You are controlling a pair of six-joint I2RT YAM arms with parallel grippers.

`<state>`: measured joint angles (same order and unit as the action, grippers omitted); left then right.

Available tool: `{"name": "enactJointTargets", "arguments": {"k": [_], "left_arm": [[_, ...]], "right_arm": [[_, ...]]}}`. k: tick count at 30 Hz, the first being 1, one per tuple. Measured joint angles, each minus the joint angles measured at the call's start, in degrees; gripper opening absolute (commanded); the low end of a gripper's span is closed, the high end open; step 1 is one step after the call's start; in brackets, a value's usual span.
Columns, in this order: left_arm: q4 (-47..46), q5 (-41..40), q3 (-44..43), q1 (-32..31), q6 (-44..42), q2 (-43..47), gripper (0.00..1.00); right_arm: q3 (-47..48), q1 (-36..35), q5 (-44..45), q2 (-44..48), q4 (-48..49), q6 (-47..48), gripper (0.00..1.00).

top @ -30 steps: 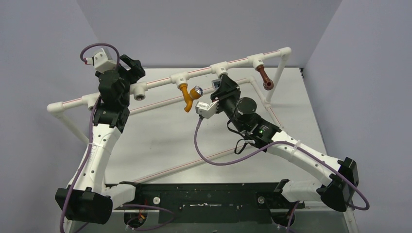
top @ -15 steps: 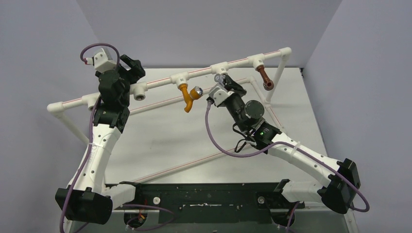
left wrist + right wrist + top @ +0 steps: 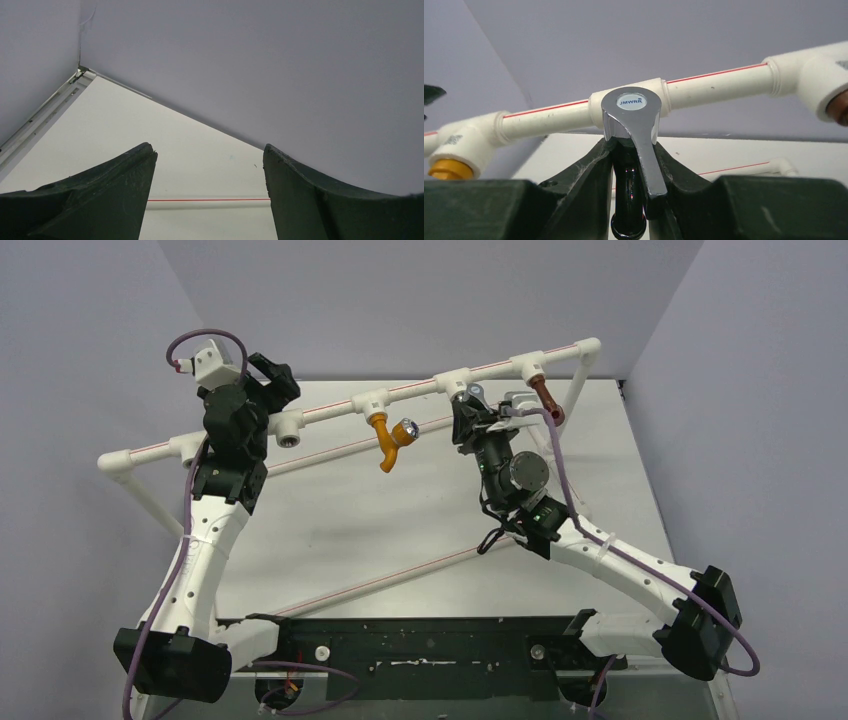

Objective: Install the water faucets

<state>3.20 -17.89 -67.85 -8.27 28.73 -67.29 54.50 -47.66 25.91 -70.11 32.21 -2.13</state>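
Note:
My right gripper (image 3: 470, 412) is shut on the shiny silver faucet (image 3: 636, 145), its lever handle pointing down between my fingers (image 3: 584, 175), right at the middle tee (image 3: 629, 105) of the white pipe frame (image 3: 420, 386). The faucet also shows in the top view (image 3: 475, 397). The orange faucet with a chrome knob (image 3: 390, 435) hangs from the tee to the left. The brown faucet (image 3: 545, 400) hangs from the tee to the right. My left gripper (image 3: 270, 375) is open and empty, raised near the frame's left tee (image 3: 288, 428); in the left wrist view (image 3: 207, 155) nothing lies between its fingers.
The white pipe frame has lower rails (image 3: 400, 575) with red stripes running across the table. Grey walls (image 3: 400, 290) close the back and sides. A black base rail (image 3: 430, 650) lies at the near edge.
My right wrist has rolled around and the gripper has stayed at the middle tee with the silver faucet. The left arm has not moved.

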Motion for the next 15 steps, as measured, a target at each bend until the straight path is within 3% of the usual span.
{"name": "enactJointTargets", "arguments": {"k": [9, 15], "left_arm": [[0.63, 0.35, 0.0, -0.33, 0.0, 0.28, 0.76], [0.63, 1.05, 0.0, -0.9, 0.02, 0.31, 0.76]], "right_arm": [[-2.51, 0.76, 5.51, 2.03, -0.94, -34.42, 0.0], [-4.0, 1.2, 6.71, 4.52, -4.46, -52.52, 0.0]]}}
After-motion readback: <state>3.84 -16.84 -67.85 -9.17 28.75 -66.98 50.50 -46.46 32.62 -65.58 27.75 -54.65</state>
